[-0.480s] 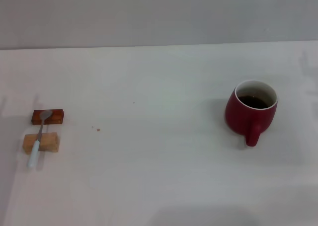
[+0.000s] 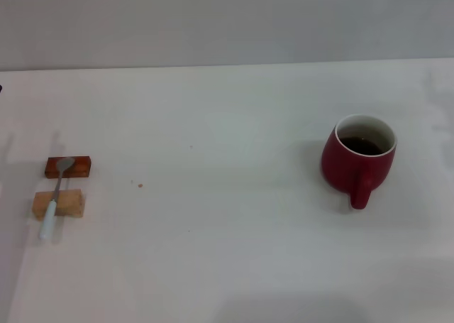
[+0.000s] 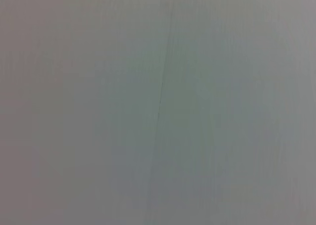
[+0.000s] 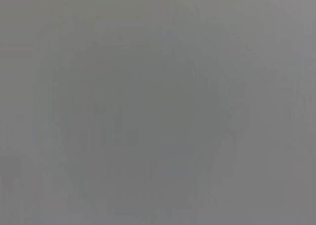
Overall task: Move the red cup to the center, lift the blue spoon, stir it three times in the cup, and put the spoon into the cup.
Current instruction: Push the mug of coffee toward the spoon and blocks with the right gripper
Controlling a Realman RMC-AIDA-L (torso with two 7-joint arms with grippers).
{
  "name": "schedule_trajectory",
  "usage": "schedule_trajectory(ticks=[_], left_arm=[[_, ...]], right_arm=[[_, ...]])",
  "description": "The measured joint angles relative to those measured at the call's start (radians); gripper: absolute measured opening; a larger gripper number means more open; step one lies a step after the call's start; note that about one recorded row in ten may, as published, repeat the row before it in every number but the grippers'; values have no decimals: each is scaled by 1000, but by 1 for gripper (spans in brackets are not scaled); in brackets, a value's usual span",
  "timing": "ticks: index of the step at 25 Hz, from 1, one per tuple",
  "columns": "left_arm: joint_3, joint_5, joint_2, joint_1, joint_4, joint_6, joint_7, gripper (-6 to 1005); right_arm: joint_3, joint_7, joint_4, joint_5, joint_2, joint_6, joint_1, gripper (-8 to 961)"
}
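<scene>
The red cup (image 2: 358,161) stands upright on the right side of the white table (image 2: 227,266) in the head view, its handle toward me, with dark liquid inside. The blue spoon (image 2: 54,197) lies at the far left across two small wooden blocks, its grey bowl on the dark brown block (image 2: 69,167) and its pale handle over the light block (image 2: 59,204). The middle of the tabletop (image 2: 213,188) is plain white. Neither gripper shows in any view. Both wrist views show only a plain grey surface.
A tiny reddish speck (image 2: 140,185) lies on the table right of the blocks. The table's far edge meets a grey wall (image 2: 227,25). A small dark shape (image 2: 1,89) shows at the left edge of the head view.
A small dark shape has appeared at the head view's left edge. The cup, spoon and blocks have not moved.
</scene>
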State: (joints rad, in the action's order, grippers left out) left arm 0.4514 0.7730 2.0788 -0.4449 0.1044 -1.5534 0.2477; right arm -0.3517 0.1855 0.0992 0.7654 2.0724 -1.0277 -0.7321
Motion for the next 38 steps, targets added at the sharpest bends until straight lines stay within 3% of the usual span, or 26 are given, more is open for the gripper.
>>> schedule_trajectory(ticks=[19,31,35,37,38], left_arm=[[0,-4,0,0,0,3,1,842],[-2,-5,-1,1,-1,11,1,841],[-2,-3,-2,1,-4,17,1,841],[-2,-2,-2,1,-5,17,1,841],[-2,-1,-2,0,-5,20,1,841]], right_arm=[[-10,0,-2,0,0,0,-25,628],[-11,-6,0,8,-2,8,18,581],[-22,63,29,20,-8,28,49,428],[-64,161,74,70,-18,66,72,344],[-122,283,119,153,-36,109,96,299]])
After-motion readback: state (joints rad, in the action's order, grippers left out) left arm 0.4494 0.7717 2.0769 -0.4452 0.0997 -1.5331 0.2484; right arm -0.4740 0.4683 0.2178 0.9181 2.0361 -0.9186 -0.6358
